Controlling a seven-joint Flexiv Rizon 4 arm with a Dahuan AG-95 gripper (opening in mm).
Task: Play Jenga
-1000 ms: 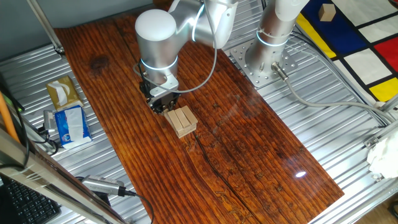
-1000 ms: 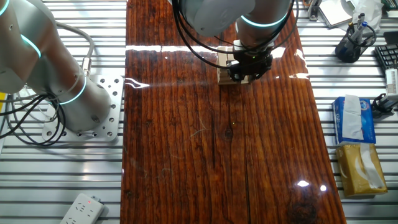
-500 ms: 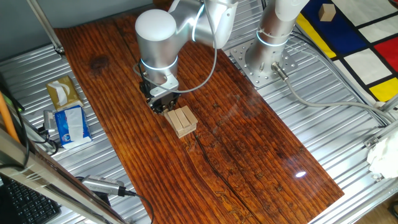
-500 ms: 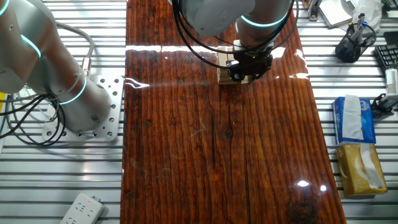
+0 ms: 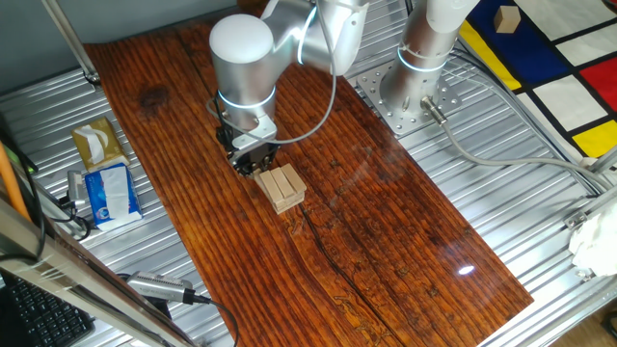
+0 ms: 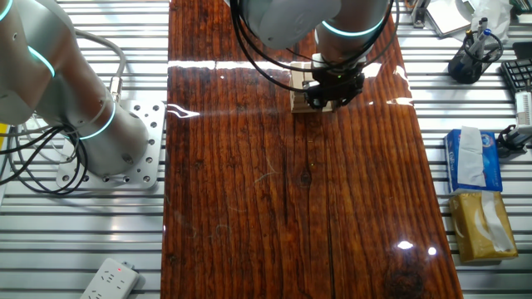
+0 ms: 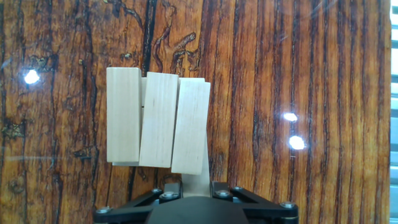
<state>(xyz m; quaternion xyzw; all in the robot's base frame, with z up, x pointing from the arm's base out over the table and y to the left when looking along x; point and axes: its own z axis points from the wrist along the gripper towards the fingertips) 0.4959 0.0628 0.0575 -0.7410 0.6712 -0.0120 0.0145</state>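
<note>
Down low at one end of the pile sits the gripper (image 5: 254,160) — its fingers are nearly shut. Under it is the big brown table (image 5: 386,241). The Jenga (image 7: 155,121) pile rests there, three bars side by side on top, a bit crooked. My guess is a pull on one bar is starting — next comes a slow, straight tug.

no text, label, brand or number is legible on anything here.
</note>
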